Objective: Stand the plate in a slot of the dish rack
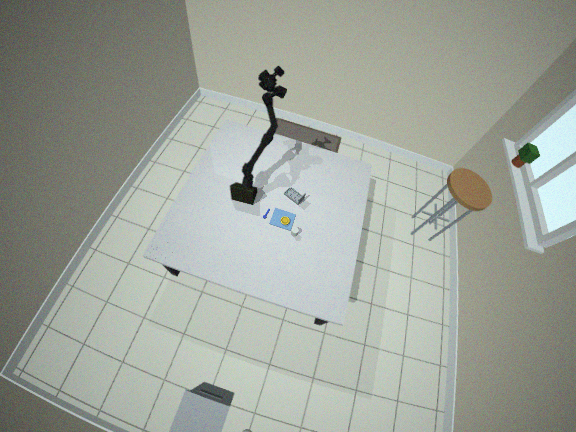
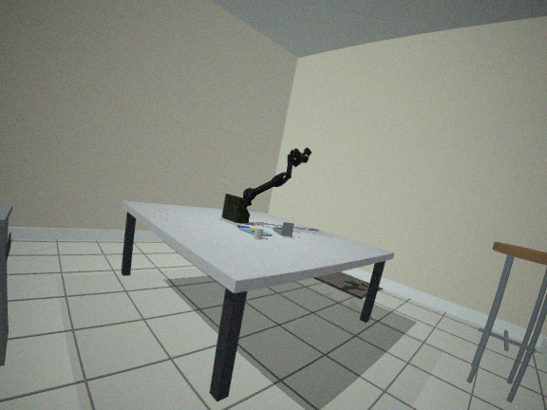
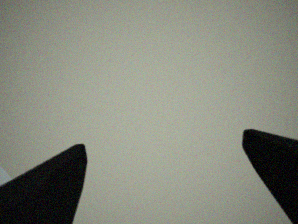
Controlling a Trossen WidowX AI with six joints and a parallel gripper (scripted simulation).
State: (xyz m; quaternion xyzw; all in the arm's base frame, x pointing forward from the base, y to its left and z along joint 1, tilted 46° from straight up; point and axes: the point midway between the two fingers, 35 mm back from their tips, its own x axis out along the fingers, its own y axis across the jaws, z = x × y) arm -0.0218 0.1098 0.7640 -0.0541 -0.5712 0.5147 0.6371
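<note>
The yellow plate [image 1: 285, 220] lies flat on the blue mat [image 1: 276, 218], at 5 o'clock from the dish rack [image 1: 295, 195]. The gripper [image 1: 272, 80] is up high, fingers wide apart, holding nothing.

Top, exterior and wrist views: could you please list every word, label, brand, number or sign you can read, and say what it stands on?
There is no readable text in any view.
The yellow plate, blue mat, dish rack, white cup and arm base show no lettering at this size.
The wrist view shows only a bare wall between the wide-open gripper fingers.
</note>
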